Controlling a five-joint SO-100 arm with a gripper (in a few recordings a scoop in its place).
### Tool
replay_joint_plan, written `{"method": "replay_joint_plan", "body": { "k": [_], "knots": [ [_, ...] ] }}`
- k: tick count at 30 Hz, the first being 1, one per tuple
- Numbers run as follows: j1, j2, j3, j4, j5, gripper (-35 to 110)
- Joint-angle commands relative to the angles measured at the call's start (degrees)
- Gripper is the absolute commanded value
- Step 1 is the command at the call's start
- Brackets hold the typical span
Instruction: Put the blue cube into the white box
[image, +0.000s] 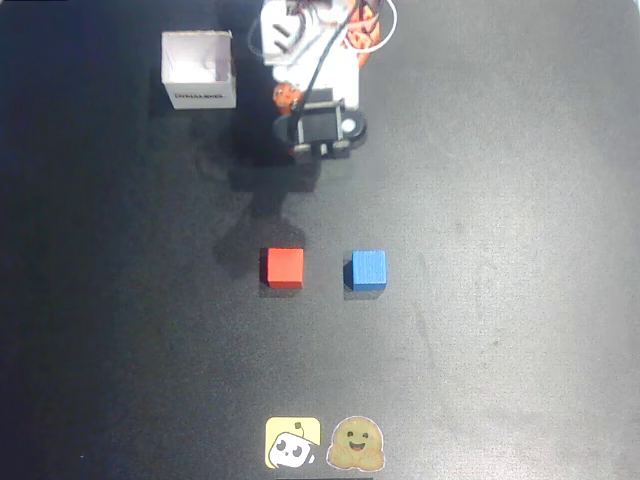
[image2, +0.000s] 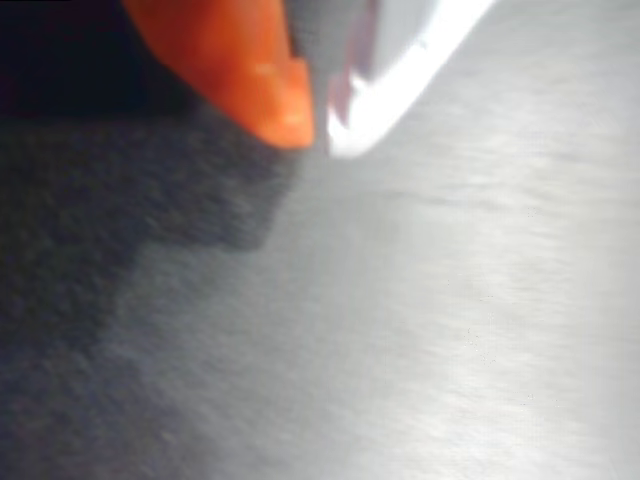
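Now the blue cube (image: 368, 270) sits flat on the dark bench (image: 520, 300) around its middle, just beside the red cube (image: 283, 267), which lies to its left in the overhead view with a clear gap between them. Well apart from both, the white box (image: 199, 68) stands open-topped near the far edge of the bench, toward the left, its lettered side facing the cubes. Beside the box, at the middle of that far edge, the arm (image: 318, 60) is folded up over its base. In the wrist view the pincer (image2: 318, 135) shows its orange and white tips pressed together, holding nothing, above bare bench. Two stickers (image: 325, 444) lie at the near edge.
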Motion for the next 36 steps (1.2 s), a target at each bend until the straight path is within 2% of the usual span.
{"method": "replay_joint_plan", "body": {
  "k": [1, 5, 13, 22, 26, 36],
  "knots": [
    [-1.1, -14.6, -12.9, -0.7, 1.1, 0],
    [-3.4, -27.9, -23.9, -1.5, 1.8, 0],
    [-9.6, -43.9, -26.5, -13.6, 6.1, 0],
    [-11.8, -67.5, -41.3, -14.3, 6.1, 0],
    [-12.8, -69.5, -42.2, -16.3, 6.0, 21],
    [-14.4, -74.0, -45.4, -17.3, 7.0, 26]
  ]
}}
